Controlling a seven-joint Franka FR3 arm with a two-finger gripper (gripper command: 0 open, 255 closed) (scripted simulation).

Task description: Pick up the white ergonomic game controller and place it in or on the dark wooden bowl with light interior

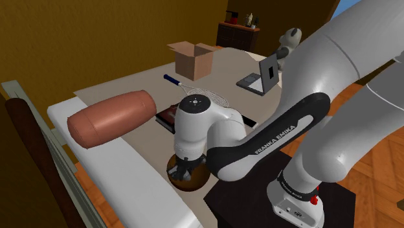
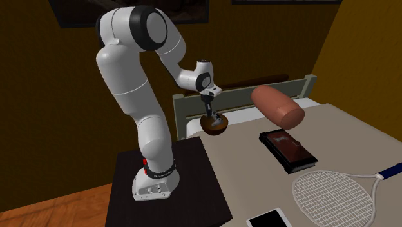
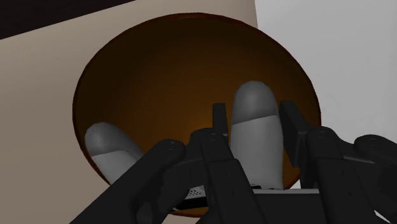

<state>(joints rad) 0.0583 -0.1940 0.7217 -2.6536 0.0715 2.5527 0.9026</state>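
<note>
The grey-white game controller (image 3: 254, 130) lies over the inside of the dark brown bowl (image 3: 159, 83), its two rounded handles pointing into the hollow. My gripper (image 3: 254, 113) is shut on one handle, a black finger against each side; the other handle (image 3: 108, 146) is free beside it. In the shoulder view the gripper (image 1: 184, 170) points straight down into the bowl (image 1: 192, 181) at the bed's near corner. In the second exterior view the gripper (image 2: 210, 109) sits just over the bowl (image 2: 212, 128), with the controller (image 2: 221, 120) at the bowl's rim.
A brown bolster pillow (image 1: 110, 120) lies just beyond the bowl, with a dark book (image 1: 166, 116) beside it. Further off lie a racket (image 2: 335, 193), a cardboard box (image 1: 193, 58) and a flat tablet (image 1: 259, 76). The bed's headboard (image 2: 245, 87) runs behind the bowl.
</note>
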